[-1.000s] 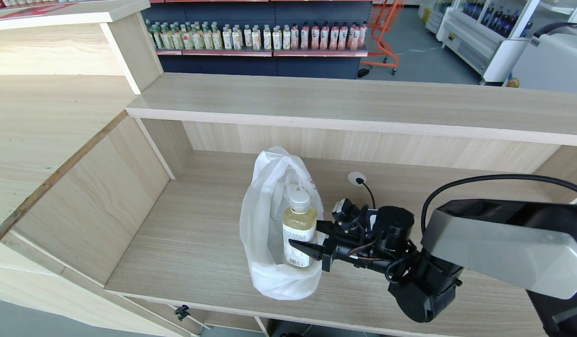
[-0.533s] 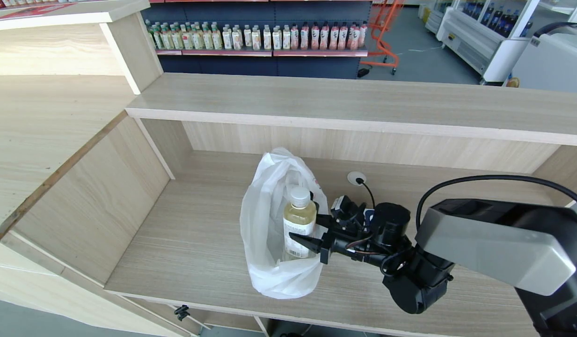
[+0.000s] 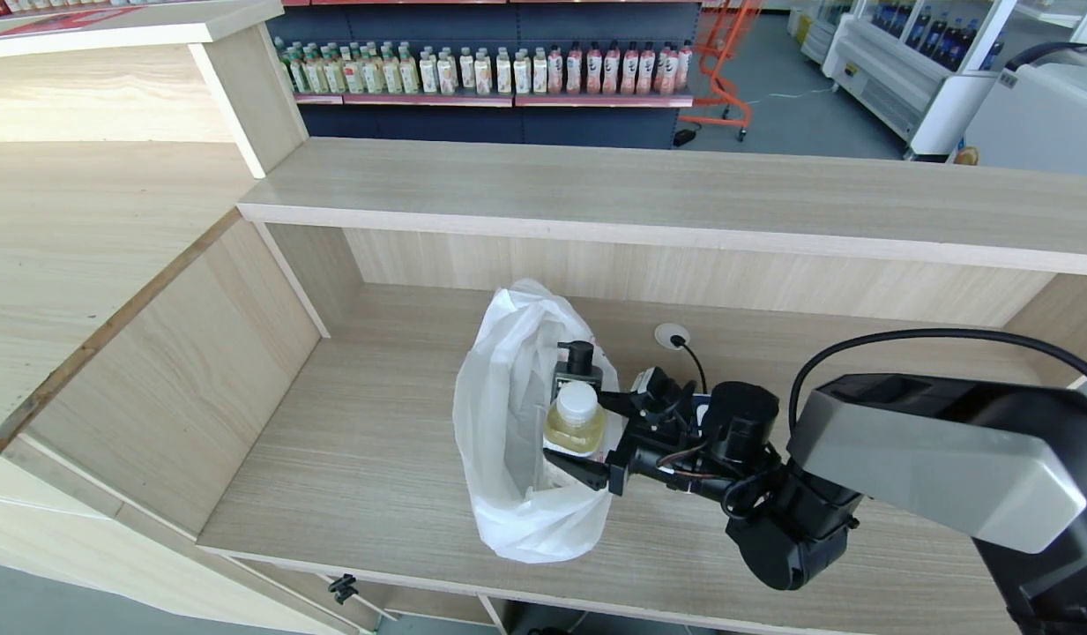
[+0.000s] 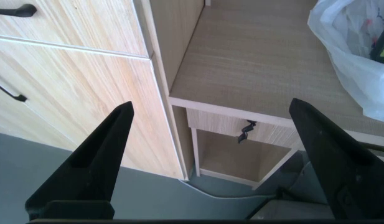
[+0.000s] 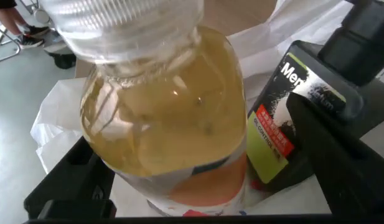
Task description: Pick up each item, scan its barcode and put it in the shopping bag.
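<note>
A clear bottle of yellow drink with a white cap stands upright inside the white plastic shopping bag on the wooden counter. A black pump bottle sits in the bag just behind it. My right gripper is at the bag's right side, open, with one finger on each side of the drink bottle; the far finger stands off it, next to the black bottle. My left gripper hangs open over the counter's front left corner, holding nothing, with the bag off to one side.
A raised wooden ledge runs behind the counter, and a side panel walls its left. A cable grommet with a black cord lies behind my right gripper. Drawer fronts with black handles are below the counter's corner.
The drink bottle has sunk lower into the bag, uncovering the black pump bottle behind it. My right gripper's fingers have spread and let go of it.
</note>
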Controlling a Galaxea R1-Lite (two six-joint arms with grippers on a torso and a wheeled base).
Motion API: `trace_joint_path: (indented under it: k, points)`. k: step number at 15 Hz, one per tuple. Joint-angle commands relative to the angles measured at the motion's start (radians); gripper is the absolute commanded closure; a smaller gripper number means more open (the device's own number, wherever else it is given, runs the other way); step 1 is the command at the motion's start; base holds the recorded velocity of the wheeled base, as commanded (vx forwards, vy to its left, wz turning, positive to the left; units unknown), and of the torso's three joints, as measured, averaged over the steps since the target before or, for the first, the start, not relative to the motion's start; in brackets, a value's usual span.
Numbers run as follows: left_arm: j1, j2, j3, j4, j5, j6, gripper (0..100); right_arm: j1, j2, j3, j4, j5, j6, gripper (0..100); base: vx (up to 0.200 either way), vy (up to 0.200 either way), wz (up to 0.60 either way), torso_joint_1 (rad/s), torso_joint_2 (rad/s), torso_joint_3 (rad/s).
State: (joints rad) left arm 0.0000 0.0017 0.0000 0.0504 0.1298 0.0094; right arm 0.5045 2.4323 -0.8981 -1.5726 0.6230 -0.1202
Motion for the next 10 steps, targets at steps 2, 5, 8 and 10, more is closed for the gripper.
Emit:
trace_joint_path:
  k: [2, 5, 8, 10]
  points:
    - [0.0, 0.0, 0.0, 0.0, 0.001, 0.0, 0, 0.006, -0.078, 0.025, 0.002, -0.002, 0.08, 0, 0.0, 0.0, 0.0, 0.0, 0.0, 0.0]
    - [0.0, 0.0, 0.0, 0.0, 0.001, 0.0, 0, 0.011, -0.19, 0.094, 0.002, -0.002, 0.208, 0, 0.0, 0.0, 0.0, 0.0, 0.0, 0.0]
    - [0.0, 0.0, 0.0, 0.0, 0.001, 0.0, 0, 0.003, -0.297, 0.153, 0.002, -0.003, 0.315, 0, 0.0, 0.0, 0.0, 0.0, 0.0, 0.0]
    - [0.0, 0.0, 0.0, 0.0, 0.001, 0.0, 0, -0.037, -0.377, 0.197, 0.014, -0.008, 0.343, 0, 0.0, 0.0, 0.0, 0.0, 0.0, 0.0]
